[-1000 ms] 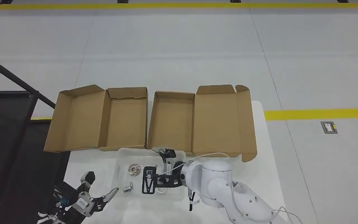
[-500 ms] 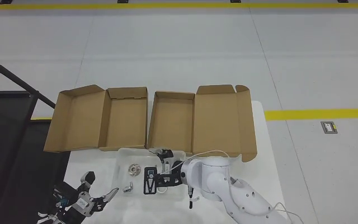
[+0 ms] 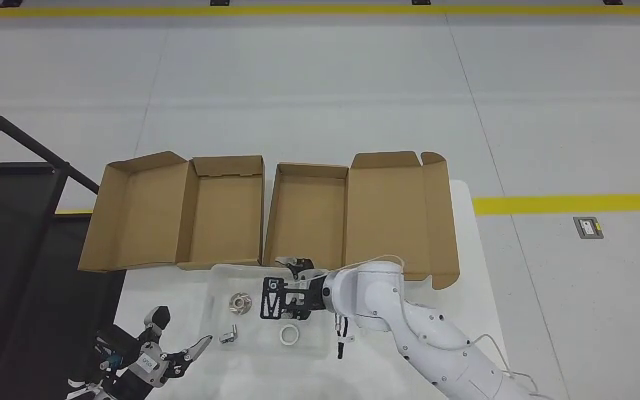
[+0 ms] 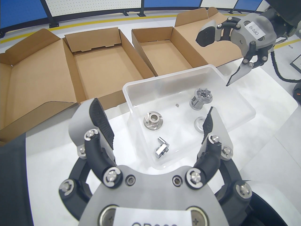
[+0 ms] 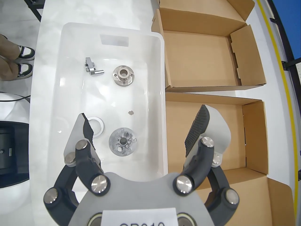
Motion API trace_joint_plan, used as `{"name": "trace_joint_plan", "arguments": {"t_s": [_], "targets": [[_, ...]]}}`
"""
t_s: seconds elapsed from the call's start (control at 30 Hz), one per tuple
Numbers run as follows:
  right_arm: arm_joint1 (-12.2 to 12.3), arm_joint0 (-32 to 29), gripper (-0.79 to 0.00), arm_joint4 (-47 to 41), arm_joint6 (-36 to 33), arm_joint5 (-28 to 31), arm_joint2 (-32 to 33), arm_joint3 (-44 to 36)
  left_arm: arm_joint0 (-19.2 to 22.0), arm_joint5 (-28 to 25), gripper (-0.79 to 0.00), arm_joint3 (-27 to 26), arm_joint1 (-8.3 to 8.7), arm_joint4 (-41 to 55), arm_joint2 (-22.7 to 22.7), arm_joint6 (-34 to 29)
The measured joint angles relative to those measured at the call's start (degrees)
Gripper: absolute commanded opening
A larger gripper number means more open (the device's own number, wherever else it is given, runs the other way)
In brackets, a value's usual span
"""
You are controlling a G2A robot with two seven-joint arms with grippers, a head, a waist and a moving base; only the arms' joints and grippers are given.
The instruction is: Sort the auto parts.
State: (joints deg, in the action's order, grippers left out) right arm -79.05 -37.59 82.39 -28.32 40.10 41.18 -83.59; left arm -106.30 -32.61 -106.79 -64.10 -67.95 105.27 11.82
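White tabletop (image 5: 54, 1) bore the clear bin (image 5: 162, 76). Over its rim nearest the cardboard boxes (image 5: 200, 59) hung the right gripper (image 5: 144, 114), jaws apart, probably to take the slotted hub (image 5: 122, 142) below. The ring (image 5: 96, 123), flange (image 5: 123, 73) and bracket (image 5: 92, 68) lay elsewhere inside. The left gripper (image 4: 152, 108), jaws apart too, hovered off the bin's left end.
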Motion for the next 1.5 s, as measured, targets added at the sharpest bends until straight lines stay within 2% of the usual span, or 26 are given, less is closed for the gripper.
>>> {"name": "trace_joint_plan", "arguments": {"t_s": [0.2, 0.33, 0.47, 0.67, 1.23, 1.3, 1.33, 1.5], "targets": [[-0.3, 0.0, 0.0, -1.2, -1.3, 2.0, -1.0, 1.9, 0.7, 1.6, 0.0, 0.1, -0.13, 3.2, 0.2, -1.2], [-1.5, 2.0, 0.0, -4.3, -5.1, 4.0, -3.1, 6.1, 1.7, 2.6, 0.0, 0.5, -0.17, 8.3, 1.4, -3.9], [-2.9, 4.2, 0.0, -6.4, -8.6, 3.4, -5.3, 9.9, 2.7, 2.5, 0.0, 0.3, -0.07, 11.8, 2.2, -7.3], [-4.9, 6.8, 0.0, -8.8, -12.9, 0.7, -7.3, 15.0, 2.8, 2.5, 0.0, 0.2, -0.06, 11.9, 2.3, -7.6], [-9.5, 11.6, 0.0, -12.9, -17.8, 0.1, -11.9, 25.9, 2.8, 2.5, 0.0, 0.2, -0.07, 11.9, 2.3, -7.6], [-10.0, 12.0, -0.037, -13.2, -18.1, -0.1, -12.1, 27.0, 2.8, 2.5, 0.0, 0.2, -0.07, 11.9, 2.3, -7.6], [-10.3, 12.3, -0.114, -13.5, -18.3, -0.1, -12.3, 27.7, 2.8, 2.5, 0.0, 0.2, -0.07, 11.9, 2.3, -7.6], [-11.5, 13.1, -0.126, -14.5, -19.2, -0.4, -13.1, 30.2, 2.8, 2.5, 0.0, 0.2, -0.07, 11.9, 2.3, -7.6]]}}
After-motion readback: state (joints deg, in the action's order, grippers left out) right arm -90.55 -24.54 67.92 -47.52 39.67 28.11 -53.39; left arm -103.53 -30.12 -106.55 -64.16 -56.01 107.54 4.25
